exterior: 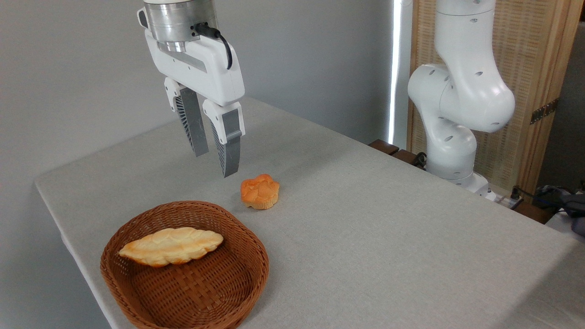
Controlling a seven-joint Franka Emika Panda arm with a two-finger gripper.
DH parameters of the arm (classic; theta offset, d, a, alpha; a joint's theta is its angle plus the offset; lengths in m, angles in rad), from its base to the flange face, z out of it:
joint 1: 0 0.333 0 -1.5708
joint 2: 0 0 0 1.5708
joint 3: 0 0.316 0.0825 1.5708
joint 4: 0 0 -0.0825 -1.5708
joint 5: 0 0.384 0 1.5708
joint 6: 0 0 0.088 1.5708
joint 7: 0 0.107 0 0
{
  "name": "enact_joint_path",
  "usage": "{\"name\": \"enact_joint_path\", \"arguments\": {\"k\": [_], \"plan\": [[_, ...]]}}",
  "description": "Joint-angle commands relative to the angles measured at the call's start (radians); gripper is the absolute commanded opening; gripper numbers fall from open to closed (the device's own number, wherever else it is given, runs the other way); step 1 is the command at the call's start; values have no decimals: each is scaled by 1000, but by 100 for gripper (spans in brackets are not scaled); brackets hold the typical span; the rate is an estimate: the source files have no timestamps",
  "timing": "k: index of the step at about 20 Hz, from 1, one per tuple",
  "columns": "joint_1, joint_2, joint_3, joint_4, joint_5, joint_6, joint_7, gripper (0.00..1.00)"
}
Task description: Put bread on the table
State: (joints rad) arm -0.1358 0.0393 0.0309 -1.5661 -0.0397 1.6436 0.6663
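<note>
A white robot gripper (215,163) hangs in the air above the table, its two grey ribbed fingers (194,125) pointing down and slightly toward the right. The jaws are wide open, released, with nothing between them and nothing touching them. The fingers are flat, tapered blades with fine ridges along their inner faces, fixed to a smooth white plastic body under a shiny metal wrist ring, with a black cable (219,39) looping from the side. Below and just right of the fingertips, a small round orange bun (260,191) with a bumpy, glossy top sits on the table (388,237), which is large and flat, covered in light grey cloth with a fine weave and rounded corners. Nearer the front left, a brown woven wicker basket (192,283) rests on the cloth; it is shallow and oval with a thick plaited rim. The bread (171,246), a long, leaf-shaped, pale golden loaf with a braided top and pointed ends, lies inside the basket against its back left wall, tilted with one end propped on the rim. It is well apart from the gripper. At the back right, the arm's (461,100) smooth white rounded joints rise from the table's far edge, in front of a tan woven screen (525,55) in a wooden frame.
</note>
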Motion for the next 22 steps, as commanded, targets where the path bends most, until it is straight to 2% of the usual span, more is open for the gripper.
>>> {"name": "enact_joint_path", "arguments": {"k": [1,14,17,20,22], "plan": [[-11,-4,12,1,-3,-22,-5,100],[-18,-16,12,-21,-3,8,-7,100],[-34,-44,9,-110,-6,175,-8,100],[-62,-47,1,-201,-58,373,-1,100],[-77,-47,0,-251,-75,477,54,100]]}}
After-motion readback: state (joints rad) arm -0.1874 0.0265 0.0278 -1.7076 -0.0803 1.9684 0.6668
